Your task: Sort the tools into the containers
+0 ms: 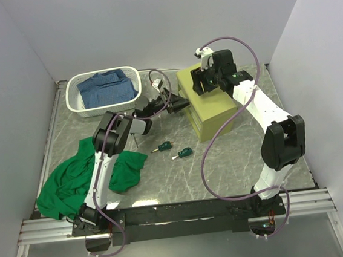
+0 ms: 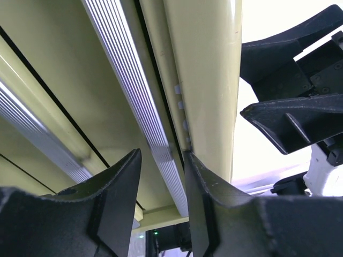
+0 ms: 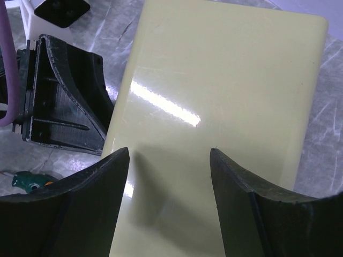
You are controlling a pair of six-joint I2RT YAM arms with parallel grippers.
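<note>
Pale walls enclose a grey marbled desk (image 1: 236,165), at whose near edge the two arms are bolted. An olive-yellow boxy metal tool chest (image 1: 212,109) is set towards the far right of the desk, with its silver-fronted drawers turned to the left.

The left end effector (image 2: 161,187) is held against that drawer face. In the left wrist view its two black fingers (image 2: 115,206) are placed narrowly on either side of a ribbed silver drawer strip (image 2: 134,91). The right-hand finger is seen at the strip's edge, but whether the strip is actually clamped cannot be told.

The right end effector (image 3: 169,160) is held over the smooth top of the tool chest. Its fingers are spread wide and nothing is held between them. Whether the lid is touched cannot be told.

Two stubby dark-green-handled screwdrivers (image 1: 163,146) (image 1: 184,154) are laid on the bare desk just left of the tool chest, near each other but apart.

A white lattice plastic basket (image 1: 75,104) is placed at the far left, with a blue cloth (image 1: 106,86) bundled inside. A crumpled green cloth (image 1: 72,174) is spread on the near left of the desk, beside the left arm.
</note>
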